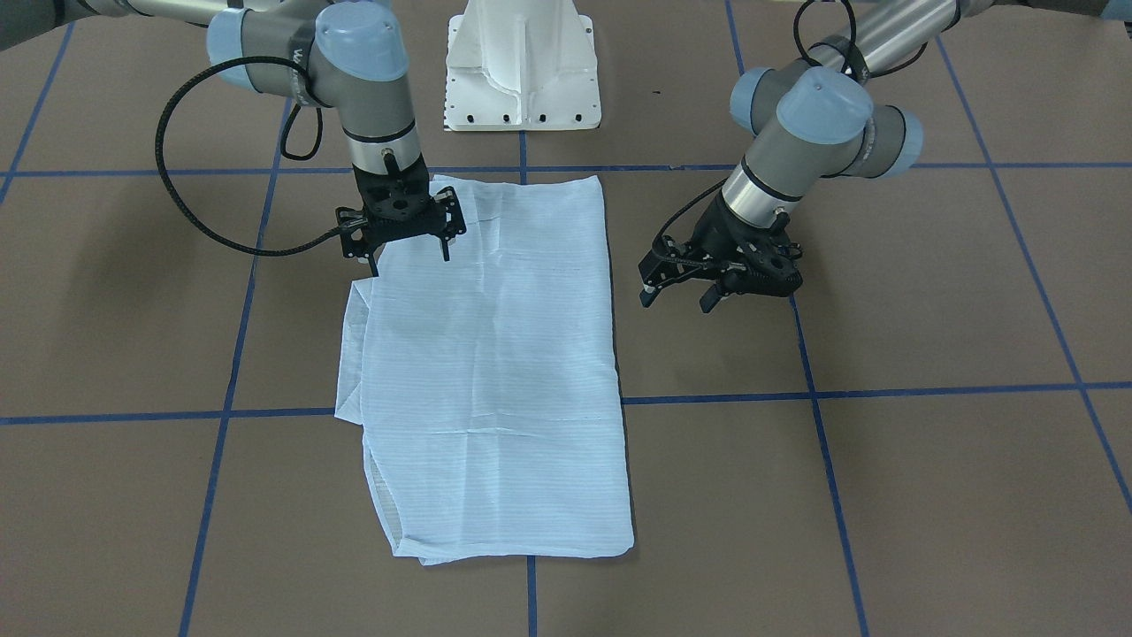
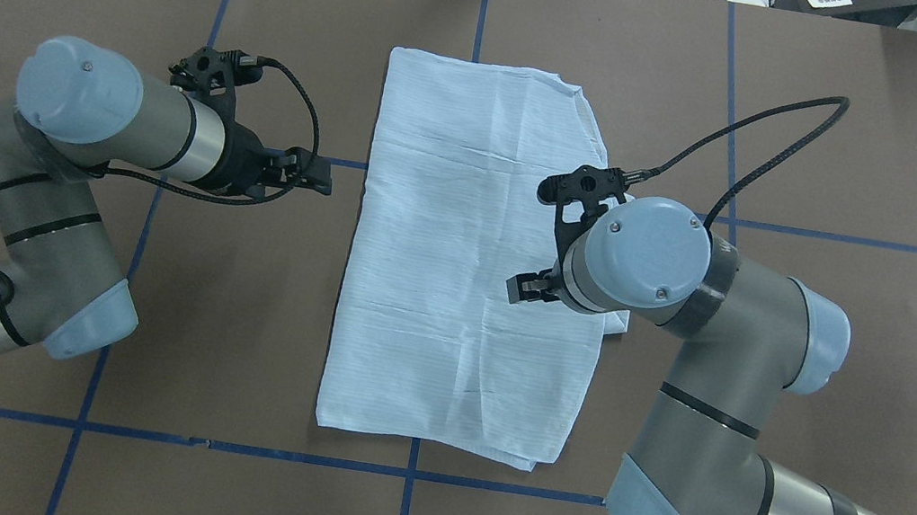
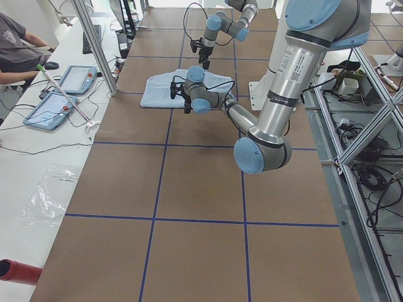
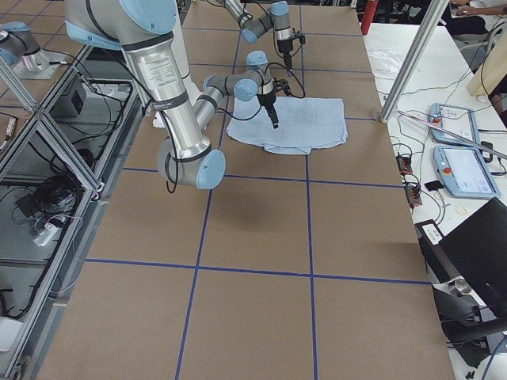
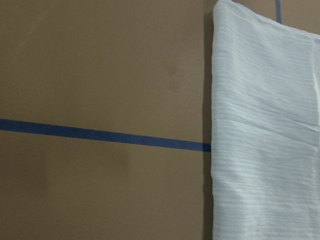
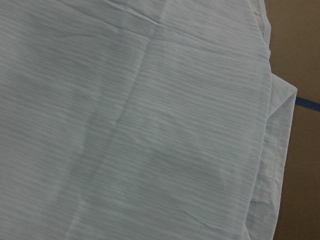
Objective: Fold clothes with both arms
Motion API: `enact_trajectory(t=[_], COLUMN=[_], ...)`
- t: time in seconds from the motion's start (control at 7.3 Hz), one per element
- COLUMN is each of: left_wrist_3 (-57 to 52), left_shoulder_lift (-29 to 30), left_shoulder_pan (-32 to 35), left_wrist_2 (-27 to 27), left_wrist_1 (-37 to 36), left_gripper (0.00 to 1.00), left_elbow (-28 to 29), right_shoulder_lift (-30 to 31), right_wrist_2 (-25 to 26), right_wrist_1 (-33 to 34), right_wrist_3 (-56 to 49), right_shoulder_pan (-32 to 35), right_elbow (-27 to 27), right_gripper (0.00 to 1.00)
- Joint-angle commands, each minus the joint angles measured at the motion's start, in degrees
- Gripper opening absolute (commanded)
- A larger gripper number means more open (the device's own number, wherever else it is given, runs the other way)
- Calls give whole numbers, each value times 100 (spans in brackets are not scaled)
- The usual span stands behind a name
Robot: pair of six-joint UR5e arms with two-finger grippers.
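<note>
— Shirt (image 1: 486,354) lay folded in a long strip mid-desk (image 1: 929,354). My right tool (image 1: 410,263) hung open and empty over the middle of one long side; my left tool (image 1: 676,296) was open too, just beside the shirt.
— Next fold?
— I reckoned pinch both end corners, then lift evenly. Collar and buttons were hidden, so I couldn't tell which end was which.

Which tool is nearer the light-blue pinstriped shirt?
Right. The right tool is above the light-blue pinstriped shirt, by its edge; the left tool is off the opposite side, apart from it.
</note>
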State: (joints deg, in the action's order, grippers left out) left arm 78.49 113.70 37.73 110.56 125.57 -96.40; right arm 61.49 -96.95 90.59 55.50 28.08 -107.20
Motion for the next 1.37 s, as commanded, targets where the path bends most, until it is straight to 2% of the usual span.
enact_trajectory(t=[0.0,0.27,0.55,0.96,1.23], left_wrist_3=[630,1479,1826,1871,1871], left_shoulder_lift=[-6,-6,38,38,47], left_shoulder_pan=[-536,-1474,-2022,-2138,-2147], left_wrist_2=[-174,-805,-1071,-1072,-1072], left_wrist_1=[-268,-873,-1296,-1632,-1650], left_gripper=[100,100,100,96,87], left_elbow=[-308,-817,-933,-925,-872], right_shoulder_lift=[231,599,645,662,645], right_wrist_2=[-375,-527,-527,-553,-553], right_wrist_1=[-41,-50,-68,-252,-261], right_wrist_3=[538,892,1049,1103,1103], right_shoulder_pan=[13,13,-5,-5,-5], right_elbow=[-292,-791,-855,-838,-838], right_gripper=[100,100,100,100,100])
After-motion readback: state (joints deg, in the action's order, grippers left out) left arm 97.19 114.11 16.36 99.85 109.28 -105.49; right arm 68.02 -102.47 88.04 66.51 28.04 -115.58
